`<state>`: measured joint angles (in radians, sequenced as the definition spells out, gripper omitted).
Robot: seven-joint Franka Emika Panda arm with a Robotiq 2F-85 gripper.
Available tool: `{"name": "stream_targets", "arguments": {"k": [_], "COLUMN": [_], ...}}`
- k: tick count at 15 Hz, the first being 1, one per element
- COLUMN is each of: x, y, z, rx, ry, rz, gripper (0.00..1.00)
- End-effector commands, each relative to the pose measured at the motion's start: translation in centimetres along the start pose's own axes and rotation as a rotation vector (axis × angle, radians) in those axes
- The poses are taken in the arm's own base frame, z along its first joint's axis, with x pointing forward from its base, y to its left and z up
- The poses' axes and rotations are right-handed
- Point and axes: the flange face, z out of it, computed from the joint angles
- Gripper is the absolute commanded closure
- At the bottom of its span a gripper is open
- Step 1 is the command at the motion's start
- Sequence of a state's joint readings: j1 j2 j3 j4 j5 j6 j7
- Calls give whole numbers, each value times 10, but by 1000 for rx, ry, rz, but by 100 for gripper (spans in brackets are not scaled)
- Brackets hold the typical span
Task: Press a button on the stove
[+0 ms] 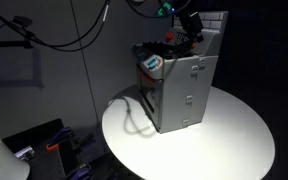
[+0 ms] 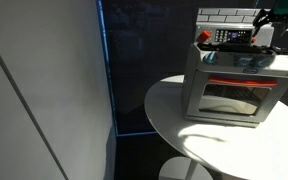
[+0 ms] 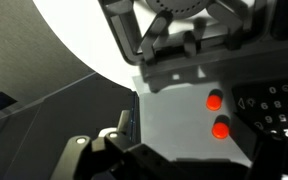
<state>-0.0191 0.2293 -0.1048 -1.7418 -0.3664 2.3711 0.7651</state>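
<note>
The stove (image 1: 184,90) is a small grey box with a windowed oven door (image 2: 232,97) and stands on a round white table (image 1: 234,140). Its pale tiled back panel (image 2: 224,16) rises behind a dark control strip (image 2: 229,37). My gripper (image 1: 189,25) hovers over the back of the cooktop, close to the panel; it also shows in an exterior view (image 2: 269,22). In the wrist view the gripper (image 3: 199,72) fills the bottom edge, close over a grey panel with two red buttons (image 3: 215,100) (image 3: 221,127) beside a dark keypad (image 3: 276,105). Its jaws are blurred.
The table (image 2: 174,110) stands in a dark room. A pale wall panel (image 2: 44,90) lies to one side. Cables (image 1: 54,30) hang at the back, and some dark equipment stands beside the table. A small teal and white object (image 1: 153,63) sits on the stove's front corner.
</note>
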Motion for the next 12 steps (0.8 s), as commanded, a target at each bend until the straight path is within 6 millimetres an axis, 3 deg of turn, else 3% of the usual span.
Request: {"name": "stream_targets", "arguments": {"k": [1,12], "x": [10,12], "y": [-6,-4], "z": [-1,2], "rx": [0,-8], "ry": [16,13], "rz": [22,41], "gripper": [0,0]}}
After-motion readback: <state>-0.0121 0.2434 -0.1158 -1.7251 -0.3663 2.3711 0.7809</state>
